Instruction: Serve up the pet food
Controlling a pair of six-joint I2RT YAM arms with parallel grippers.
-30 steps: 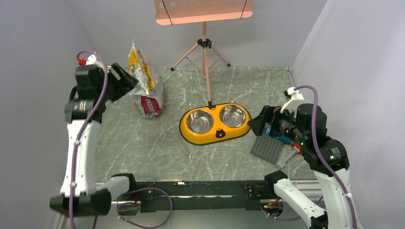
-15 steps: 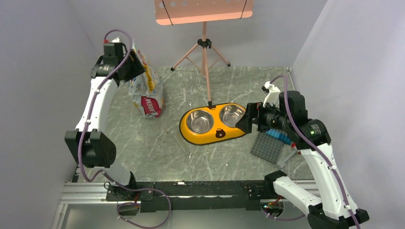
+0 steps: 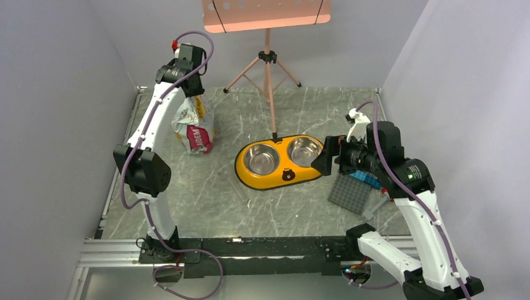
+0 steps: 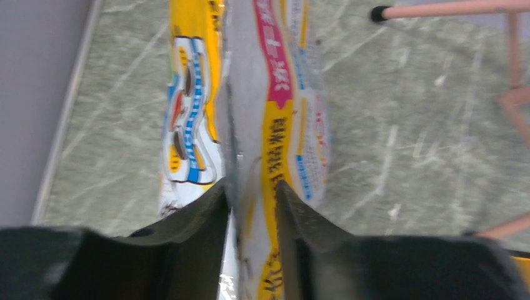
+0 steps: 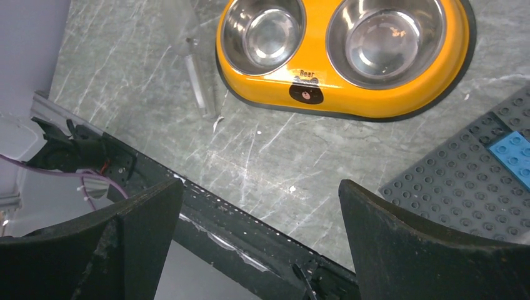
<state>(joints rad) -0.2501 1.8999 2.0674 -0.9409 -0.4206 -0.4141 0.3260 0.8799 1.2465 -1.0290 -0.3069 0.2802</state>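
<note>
Compared with one second ago, the left arm is now stretched far over the table, and the left claw (image 4: pixel 252 187) sits on the top of the pet food bag (image 4: pixel 275 94) instead of waiting beside it. Its two fingers are much nearer to each other than before. The flat top edge of the bag passes between them and both fingers are still closing around the foil, so I judge the claw is not yet clamped on the bag. How firm the grip will be, I cannot tell. The bag stands upright directly under this claw. No kibble is visible, so it is probably still inside, and the lifting and pouring are not yet begun.

The right claw (image 5: pixel 259 244) is now closer to the yellow double-bowl feeder (image 5: pixel 375 103). Its fingers are wide apart and nothing is between them. The feeder lies just in front of it, and both steel bowls look empty.

Beside the right claw, on its outer side, lies a grey studded baseplate (image 5: pixel 462 181) with a blue brick (image 5: pixel 512 150) on it, clear of the feeder. The pink music stand (image 3: pixel 267 62) is more important. Its legs stand between the left claw and the feeder, and one foot (image 4: pixel 378 12) is near the bag. I think the way to the bowls must go in front of these legs.
</note>
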